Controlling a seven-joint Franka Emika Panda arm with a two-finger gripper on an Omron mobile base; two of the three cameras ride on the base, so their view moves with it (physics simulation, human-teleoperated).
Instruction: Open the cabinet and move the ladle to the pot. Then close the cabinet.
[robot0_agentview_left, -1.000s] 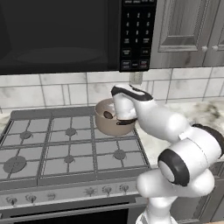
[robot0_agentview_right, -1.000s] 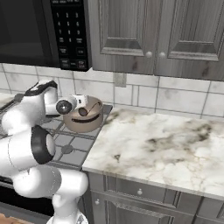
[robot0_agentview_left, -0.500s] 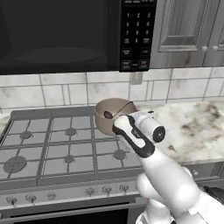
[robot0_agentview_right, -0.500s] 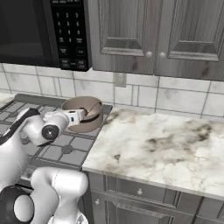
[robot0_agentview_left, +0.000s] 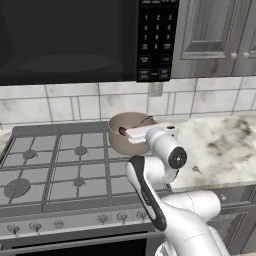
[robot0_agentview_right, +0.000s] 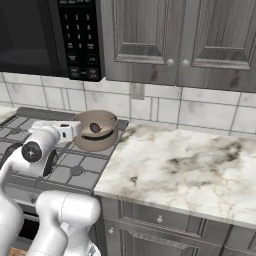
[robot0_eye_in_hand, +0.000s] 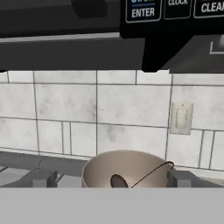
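Observation:
The tan pot (robot0_agentview_left: 120, 144) (robot0_agentview_right: 98, 141) (robot0_eye_in_hand: 103, 168) stands on the stove's back right burner. The small dark ladle (robot0_agentview_right: 95, 127) (robot0_eye_in_hand: 117, 180) lies inside it, its thin handle (robot0_agentview_left: 145, 120) leaning on the rim. My gripper (robot0_agentview_left: 123, 132) (robot0_agentview_right: 75, 129) (robot0_eye_in_hand: 111, 180) is open and holds nothing. It sits level with the pot's rim on the near side, with one fingertip (robot0_eye_in_hand: 43, 178) on each side of the pot in the hand view. Up on the wall, both dark grey doors of the cabinet (robot0_agentview_left: 212, 35) (robot0_agentview_right: 150, 35) are shut.
A black microwave (robot0_agentview_left: 70, 40) (robot0_agentview_right: 45, 35) hangs over the gas stove (robot0_agentview_left: 50, 165) (robot0_agentview_right: 30, 125), close above the hand. The marble counter (robot0_agentview_right: 185, 165) stretches to the right. A wall outlet (robot0_eye_in_hand: 180, 118) sits on the tiled backsplash behind the pot.
The hand has drawn back from above the pot and dropped to rim height in front of it, while the arm folded down. The ladle stays in the pot.

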